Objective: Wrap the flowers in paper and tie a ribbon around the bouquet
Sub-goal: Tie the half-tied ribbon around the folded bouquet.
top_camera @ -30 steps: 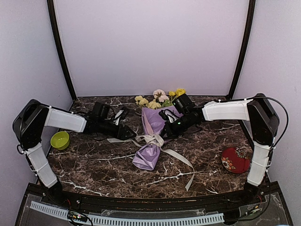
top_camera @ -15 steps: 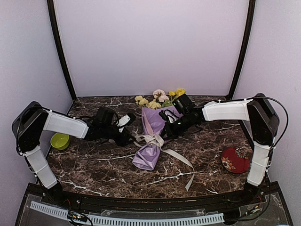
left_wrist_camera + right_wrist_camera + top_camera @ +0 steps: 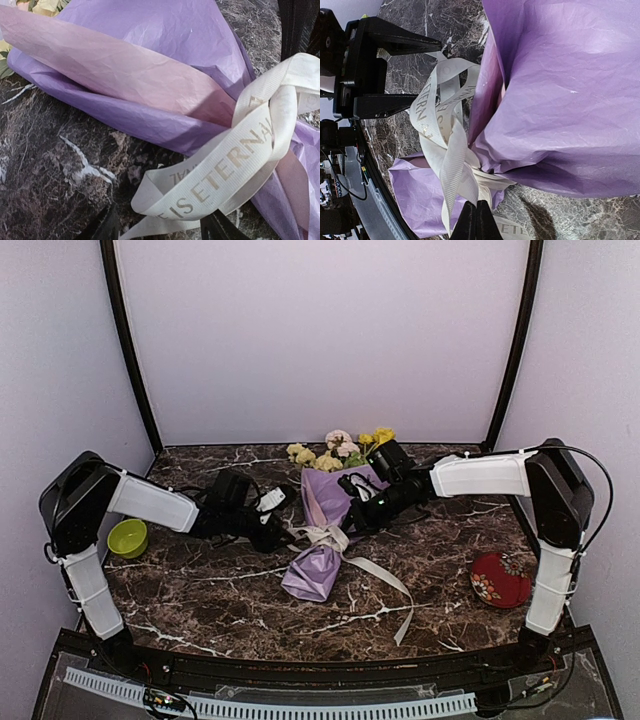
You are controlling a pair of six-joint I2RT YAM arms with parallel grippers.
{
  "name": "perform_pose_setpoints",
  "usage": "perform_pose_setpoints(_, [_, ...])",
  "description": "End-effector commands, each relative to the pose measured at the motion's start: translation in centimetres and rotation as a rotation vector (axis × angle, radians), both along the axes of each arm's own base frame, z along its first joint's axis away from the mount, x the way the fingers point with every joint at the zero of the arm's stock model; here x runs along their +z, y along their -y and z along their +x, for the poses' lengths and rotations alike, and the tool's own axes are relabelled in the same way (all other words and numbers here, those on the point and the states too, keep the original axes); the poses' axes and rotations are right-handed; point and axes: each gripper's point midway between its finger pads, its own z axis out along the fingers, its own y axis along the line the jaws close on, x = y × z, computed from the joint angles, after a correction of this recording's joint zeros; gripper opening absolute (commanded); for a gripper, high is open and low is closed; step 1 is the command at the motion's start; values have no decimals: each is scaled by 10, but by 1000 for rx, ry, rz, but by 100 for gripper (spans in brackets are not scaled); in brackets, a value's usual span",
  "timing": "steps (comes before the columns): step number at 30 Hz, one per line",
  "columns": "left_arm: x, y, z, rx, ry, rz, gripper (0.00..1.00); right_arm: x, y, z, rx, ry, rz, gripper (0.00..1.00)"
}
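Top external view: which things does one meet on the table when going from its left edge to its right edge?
green bowl → left gripper → bouquet → red patterned dish

"IS ETERNAL" in pale gold capitals along the ribbon (image 3: 235, 160) (start of phrase out of sight).

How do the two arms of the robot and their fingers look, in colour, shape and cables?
Both the left arm and the right arm have smooth white covers on their links and bulky black joints. A thin black cable loops beside the right shoulder. The fingers are matt black and taper to a point. I see a small white label with dark marks on each gripper.
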Motion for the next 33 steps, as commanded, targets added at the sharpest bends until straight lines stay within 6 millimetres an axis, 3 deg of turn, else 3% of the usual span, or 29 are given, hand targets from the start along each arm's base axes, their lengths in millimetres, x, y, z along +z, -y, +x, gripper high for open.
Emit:
perform_pose_setpoints(1, [12,9,11,-19,37,-10,55,13,-1,2,9,26,26,0])
perform_pose_setpoints(12, [12,17,8,-59,21,-41,29,13,0,2,8,30,24,0])
perform_pose_setpoints(14, [11,17,8,-58,19,-42,29,13,-1,2,9,30,25,0])
perform_pose_setpoints(17, [11,27,1,-79,25,-39,37,14,-2,3,9,29,29,0])
perform_pose_setpoints(22, [7,27,12,-44,74,-4,39,14,-1,2,11,29,28,0])
perform_pose_setpoints(26, [3,22,23,5,133,51,30,13,-1,1,11,28,26,0])
perform_pose_setpoints(33, [10,18,24,29,171,35,5,14,0,2,10,30,25,0])
